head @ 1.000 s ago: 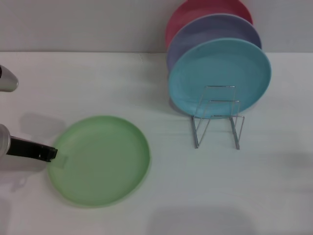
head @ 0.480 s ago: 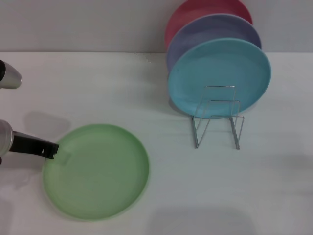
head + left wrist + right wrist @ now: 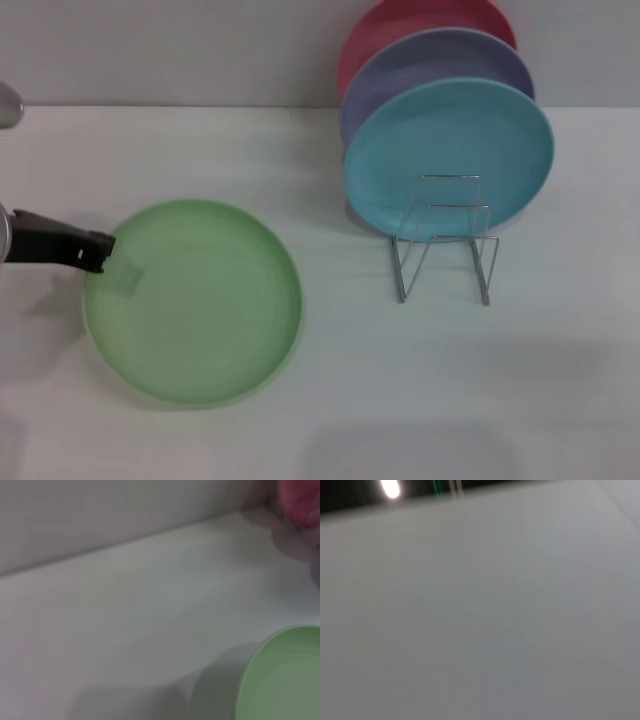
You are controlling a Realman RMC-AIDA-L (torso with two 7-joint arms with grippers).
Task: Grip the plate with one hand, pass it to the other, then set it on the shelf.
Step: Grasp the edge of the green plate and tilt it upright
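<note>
Here, in the head view, the left gripper (image 3: 108, 255) is clamped on the left rim of the light green plate (image 3: 195, 300), which spreads away from its tip toward the wire shelf (image 3: 445, 240), well apart. In the left wrist view, the plate's rim shows above the table (image 3: 125, 605). The right wrist view shows no gripper.

The plate (image 3: 195, 300) at the lower left of the head view is light green with faint rings. The tool (image 3: 100, 250) at its left edge is black. On the right, the wire shelf (image 3: 445, 245) is silver. It holds a turquoise plate (image 3: 450, 150), a lavender plate (image 3: 430, 60) and a pink plate (image 3: 400, 20). The worktop (image 3: 400, 400) is white.
</note>
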